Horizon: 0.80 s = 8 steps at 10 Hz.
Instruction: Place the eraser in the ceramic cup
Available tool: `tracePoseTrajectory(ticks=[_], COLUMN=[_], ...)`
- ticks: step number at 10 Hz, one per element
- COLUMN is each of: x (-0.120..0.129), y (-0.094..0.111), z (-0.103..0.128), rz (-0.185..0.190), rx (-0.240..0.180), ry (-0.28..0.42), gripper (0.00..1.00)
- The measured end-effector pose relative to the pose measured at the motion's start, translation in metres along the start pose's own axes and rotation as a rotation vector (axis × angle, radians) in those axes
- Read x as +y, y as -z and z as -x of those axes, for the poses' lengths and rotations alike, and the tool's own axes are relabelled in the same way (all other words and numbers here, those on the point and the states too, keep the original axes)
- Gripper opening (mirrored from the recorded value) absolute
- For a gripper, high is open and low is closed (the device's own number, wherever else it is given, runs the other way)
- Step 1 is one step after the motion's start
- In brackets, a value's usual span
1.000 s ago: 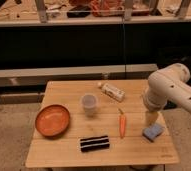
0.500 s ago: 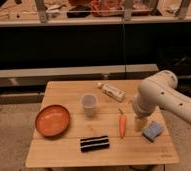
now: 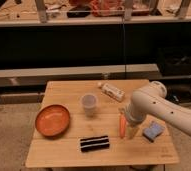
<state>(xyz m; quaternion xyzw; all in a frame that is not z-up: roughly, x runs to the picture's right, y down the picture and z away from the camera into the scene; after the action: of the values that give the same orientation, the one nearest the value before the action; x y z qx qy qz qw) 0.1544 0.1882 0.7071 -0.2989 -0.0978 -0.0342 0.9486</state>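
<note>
Gripper: jaws apart, empty, shifted left from above blue sponge to just beside carrot.
Eraser: unmoved, flat near front edge of table.
Ceramic cup: upright, mid-table.

The surface is pale honey wood. The eraser is black with two thin pale lengthwise stripes. The ceramic cup is whitish-grey, the plate and carrot orange, the sponge blue, the bottle white. The white arm's pale pincer hangs spread just right of the carrot.
</note>
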Motion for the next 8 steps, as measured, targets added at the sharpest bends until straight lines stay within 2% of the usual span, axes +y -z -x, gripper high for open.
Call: tracePoseTrajectory(ticks=[4,8], x=[0.009,0.013], y=[-0.028,-0.06], z=[0.043,0.053], rz=[0.017,0.048], rx=[-0.046,-0.085], ry=[0.032,0.031], gripper=[0.8,0.8])
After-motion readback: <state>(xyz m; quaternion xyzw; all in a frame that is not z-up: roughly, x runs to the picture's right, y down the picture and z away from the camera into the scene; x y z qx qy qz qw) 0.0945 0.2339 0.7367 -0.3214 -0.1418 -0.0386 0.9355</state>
